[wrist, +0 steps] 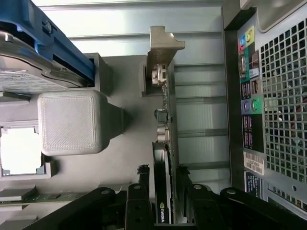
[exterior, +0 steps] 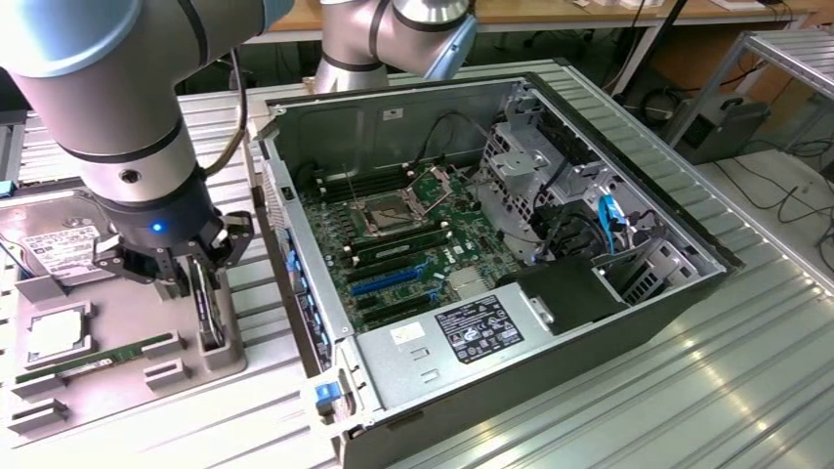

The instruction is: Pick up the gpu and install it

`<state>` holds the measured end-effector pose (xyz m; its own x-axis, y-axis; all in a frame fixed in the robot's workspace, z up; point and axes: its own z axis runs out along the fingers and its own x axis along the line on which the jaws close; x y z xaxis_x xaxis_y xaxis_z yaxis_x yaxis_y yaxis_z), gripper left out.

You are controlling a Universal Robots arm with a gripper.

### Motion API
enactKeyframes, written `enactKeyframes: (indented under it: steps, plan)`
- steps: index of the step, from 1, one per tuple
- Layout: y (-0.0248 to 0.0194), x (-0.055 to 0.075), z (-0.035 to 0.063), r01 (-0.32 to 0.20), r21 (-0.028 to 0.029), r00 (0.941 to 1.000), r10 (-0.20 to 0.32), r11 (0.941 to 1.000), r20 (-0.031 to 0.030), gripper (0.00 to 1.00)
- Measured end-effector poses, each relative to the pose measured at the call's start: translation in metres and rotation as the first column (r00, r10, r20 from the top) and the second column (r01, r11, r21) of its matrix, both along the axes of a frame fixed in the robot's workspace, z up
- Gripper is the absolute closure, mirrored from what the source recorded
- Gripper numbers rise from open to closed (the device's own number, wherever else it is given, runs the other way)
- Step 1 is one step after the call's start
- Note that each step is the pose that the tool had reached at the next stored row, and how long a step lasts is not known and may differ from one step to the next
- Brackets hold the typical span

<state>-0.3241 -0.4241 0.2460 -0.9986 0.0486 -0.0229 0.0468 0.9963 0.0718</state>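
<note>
The gpu [exterior: 209,318] is a thin black card standing on edge in a slot at the edge of the grey fixture tray [exterior: 131,383] nearest the case. In the wrist view the gpu [wrist: 163,196] runs between my two fingers, with its pale metal bracket [wrist: 165,72] at the end away from them. My gripper [exterior: 195,285] hangs right over the card and straddles it. The gripper [wrist: 163,170] is open, with a finger [wrist: 143,184] on each side of the card and small gaps showing.
The open computer case [exterior: 678,293] lies at the exterior view's right, with the motherboard [exterior: 404,234] and blue card slots [exterior: 385,283] exposed. On the tray are a hard drive [exterior: 53,244], a CPU [exterior: 55,332] and a green memory stick [exterior: 111,354]. The case's rear port panel [wrist: 249,96] is close beside the card.
</note>
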Motion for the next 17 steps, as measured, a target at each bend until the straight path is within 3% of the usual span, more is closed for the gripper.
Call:
enactKeyframes:
  steps: [4, 10, 11, 14, 17]
  plan:
    - [0.0038, -0.0001, -0.0018, 0.011, -0.0021, 0.9999, -0.011, 0.9999, -0.0019, 0.64]
    - [0.0039, -0.0001, -0.0027, 0.027, -0.0030, 0.9996, -0.027, 0.9996, -0.0050, 0.65]
    - [0.0040, -0.0001, -0.0027, 0.028, -0.0030, 0.9996, -0.028, 0.9996, -0.0049, 0.72]
    - [0.0040, -0.0001, -0.0029, 0.027, -0.0032, 0.9996, -0.027, 0.9996, -0.0047, 0.73]
    - [0.0040, -0.0001, -0.0030, 0.002, -0.0034, 1.0000, -0.002, 1.0000, -0.0047, 0.73]
